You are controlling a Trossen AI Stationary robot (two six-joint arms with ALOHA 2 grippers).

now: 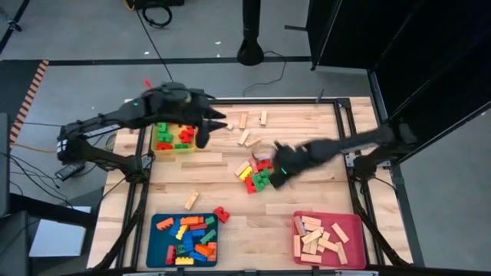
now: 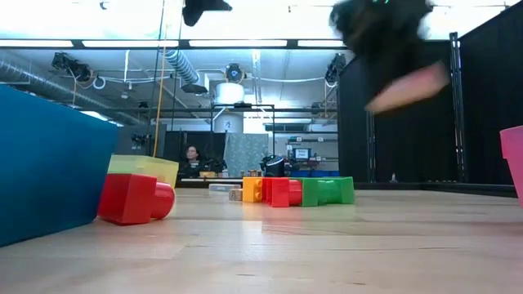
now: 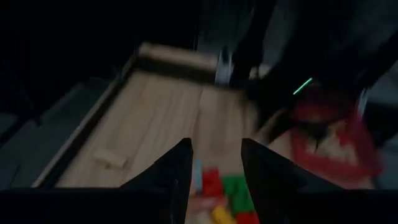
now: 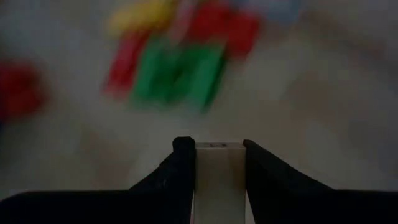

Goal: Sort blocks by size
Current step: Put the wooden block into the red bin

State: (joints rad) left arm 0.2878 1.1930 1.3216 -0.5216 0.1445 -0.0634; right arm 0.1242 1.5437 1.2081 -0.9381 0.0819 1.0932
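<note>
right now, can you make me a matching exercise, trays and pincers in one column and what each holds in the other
Column one:
1. pink tray
2. blue tray
3. yellow tray
4. right pincer

Column two:
a. mixed bright bricks
b. one pale wooden bar, gripped
c. pale wooden bars
d. red and green bricks

Pairs: 1-c, 2-a, 3-d, 4-b

Wooden table point(image 1: 230, 222): three trays point(image 1: 184, 239), scattered blocks point(image 1: 255, 178).
</note>
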